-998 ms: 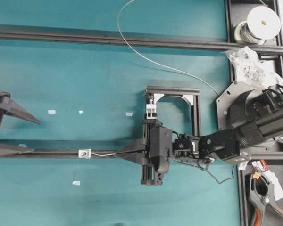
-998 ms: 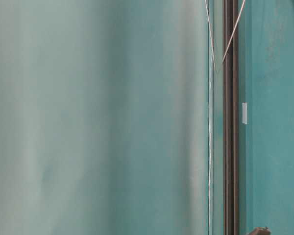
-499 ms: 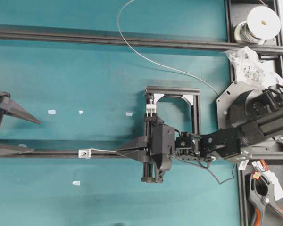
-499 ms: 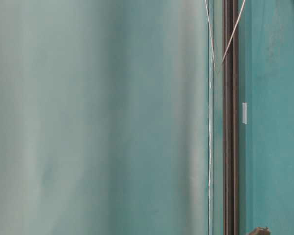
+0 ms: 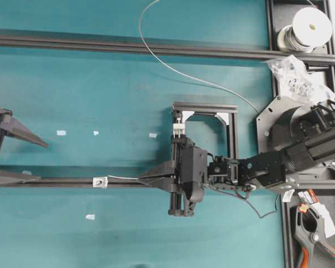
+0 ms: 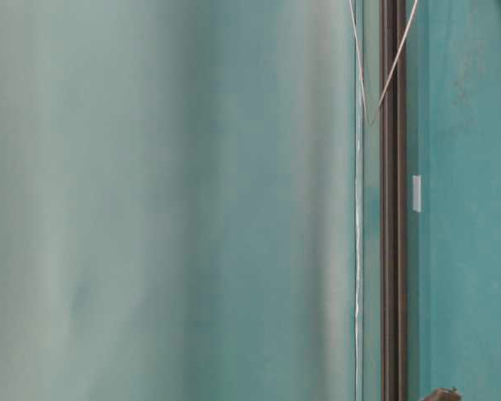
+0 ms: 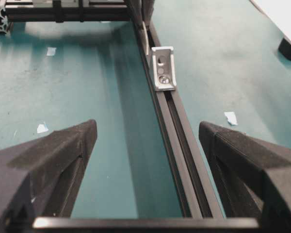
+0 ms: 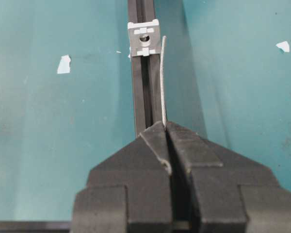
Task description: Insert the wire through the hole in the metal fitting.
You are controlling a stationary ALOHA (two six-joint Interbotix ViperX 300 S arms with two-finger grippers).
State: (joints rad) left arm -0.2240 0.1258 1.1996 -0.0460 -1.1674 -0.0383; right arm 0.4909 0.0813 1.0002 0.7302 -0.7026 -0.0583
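Bare mat [image 5: 100, 89] free; rail [image 5: 61, 181] bars path.

A robotics lab bench: teal mat [image 5: 100, 89], black aluminium rails [image 5: 128, 47], wire spool [image 5: 306, 29], spring clamp [image 5: 315, 237].

Four cameras are covering one teal table [image 5: 100, 84] from above, from table level and from both wrists.

The overhead view is looking straight down from well above, taking in the whole workspace. The table-level view is sitting very close to the surface, its near field blurring, and is facing along a black rail [image 6: 392, 209]. The left wrist view is looking forward and down between the left gripper [image 7: 148, 141] fingers, along the rail toward the metal fitting [image 7: 163, 68]. The right wrist view is peering closely over the right gripper [image 8: 166, 127] at that same metal fitting from its opposite side. Overhead and both wrist views are sharing this rail and fitting.
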